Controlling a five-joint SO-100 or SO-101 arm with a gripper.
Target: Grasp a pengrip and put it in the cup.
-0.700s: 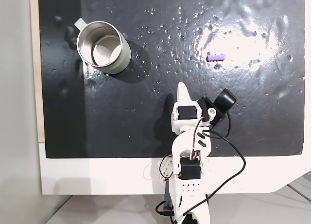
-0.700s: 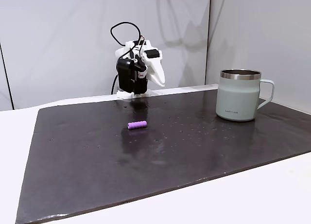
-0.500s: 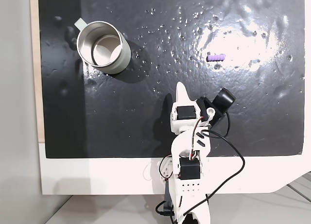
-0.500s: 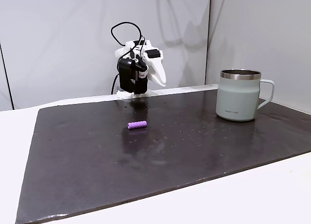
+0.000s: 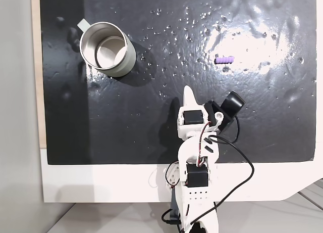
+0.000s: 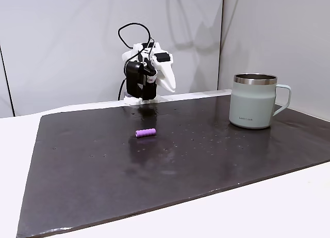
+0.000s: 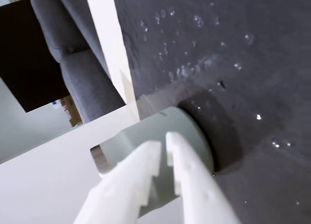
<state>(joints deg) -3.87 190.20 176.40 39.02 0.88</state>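
Tool [image 7: 163, 145]: tips nearly together, holding nothing (arm folded back near its base).
Pengrip [image 5: 223, 59]: lying free on the surface [image 5: 151, 137], reachable.
Cup [image 5: 107, 48]: upright, mouth open, ready to receive.

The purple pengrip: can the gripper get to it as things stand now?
Probably yes. The pengrip lies alone on the black mat, nothing between it and the gripper, which is nearly shut and faces the cup.
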